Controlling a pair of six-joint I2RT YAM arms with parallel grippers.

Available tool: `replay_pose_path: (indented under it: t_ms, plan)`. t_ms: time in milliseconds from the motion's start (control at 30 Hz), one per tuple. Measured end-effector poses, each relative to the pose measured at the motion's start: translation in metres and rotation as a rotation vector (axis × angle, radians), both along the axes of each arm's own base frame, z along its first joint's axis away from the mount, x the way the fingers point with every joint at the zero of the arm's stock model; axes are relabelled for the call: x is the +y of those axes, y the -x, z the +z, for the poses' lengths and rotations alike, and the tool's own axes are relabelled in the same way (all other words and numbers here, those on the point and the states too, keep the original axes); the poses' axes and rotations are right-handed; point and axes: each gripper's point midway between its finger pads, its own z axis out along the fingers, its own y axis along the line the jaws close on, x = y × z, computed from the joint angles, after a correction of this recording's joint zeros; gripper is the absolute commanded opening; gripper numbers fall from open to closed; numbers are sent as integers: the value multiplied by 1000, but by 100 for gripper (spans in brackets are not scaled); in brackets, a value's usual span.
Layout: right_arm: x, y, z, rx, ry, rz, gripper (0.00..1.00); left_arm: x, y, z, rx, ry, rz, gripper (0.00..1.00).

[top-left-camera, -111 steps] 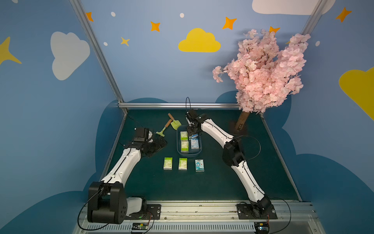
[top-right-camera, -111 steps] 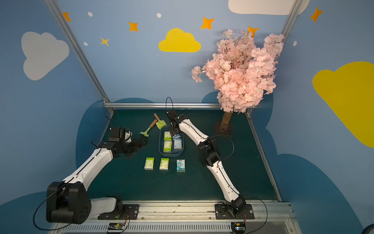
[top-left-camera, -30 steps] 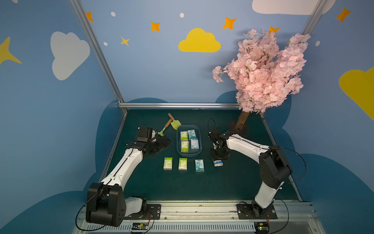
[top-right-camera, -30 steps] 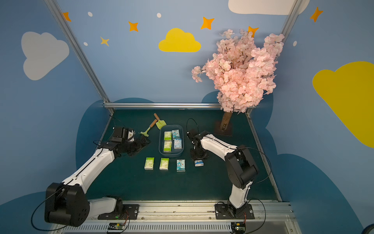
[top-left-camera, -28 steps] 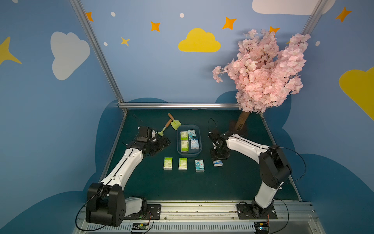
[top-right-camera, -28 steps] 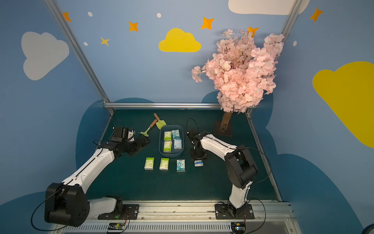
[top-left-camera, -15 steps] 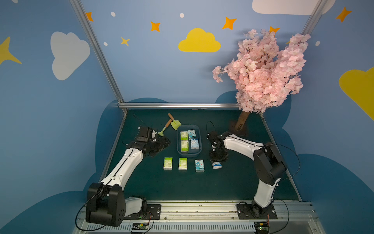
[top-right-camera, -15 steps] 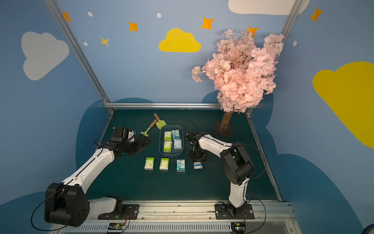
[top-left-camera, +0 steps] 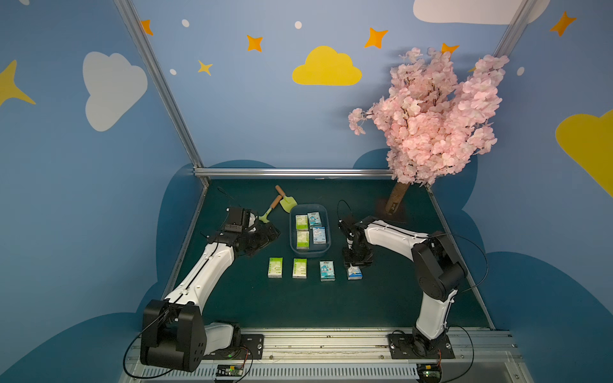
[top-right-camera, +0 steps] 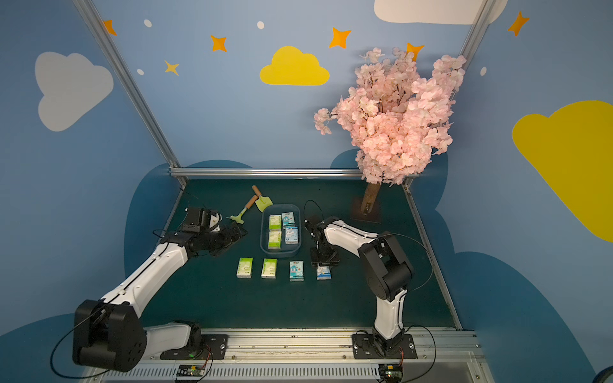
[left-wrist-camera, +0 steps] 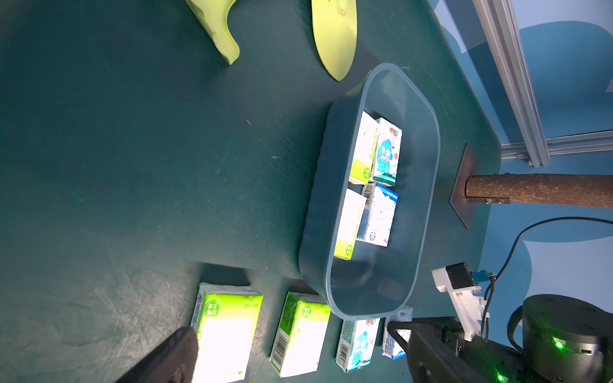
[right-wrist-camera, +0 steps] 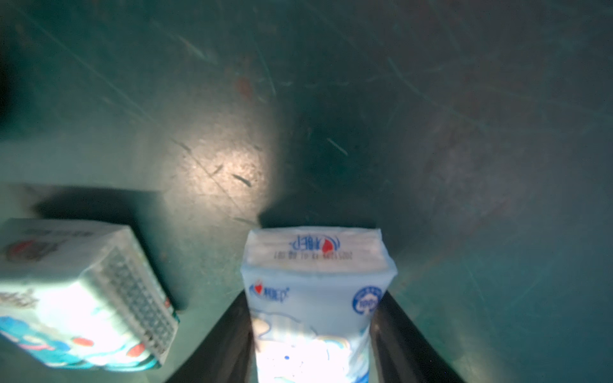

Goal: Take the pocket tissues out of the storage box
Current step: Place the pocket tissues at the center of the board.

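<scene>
Four pocket tissues (top-left-camera: 299, 268) are lying in a row on the bench (top-left-camera: 298, 308). The right pincer (top-left-camera: 354, 267) is straddling the rightmost one; I cannot tell whether it is gripping. The left pincer (top-left-camera: 268, 238) is gaping wide, empty. Four more are sitting in the storage box (top-left-camera: 310, 253).

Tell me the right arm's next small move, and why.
Probably open the right tool wide and lift straight up. The light blue cartoon-printed tissue packet between its fingers already rests on the dark green mat, beside three others, while four packets wait in the dull blue plastic storage box.
</scene>
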Motion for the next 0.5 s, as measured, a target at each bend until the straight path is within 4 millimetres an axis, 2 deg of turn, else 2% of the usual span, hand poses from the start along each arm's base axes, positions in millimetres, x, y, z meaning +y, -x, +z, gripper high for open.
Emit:
replay_pose_path:
  t_ms: [233, 500]
  plan:
    - [0, 0, -1, 0, 4, -1, 66, 0, 2, 3, -2, -6, -6, 100]
    - [-3, -4, 5, -32, 22, 8, 81, 0, -3, 17, -38, -13, -18, 100]
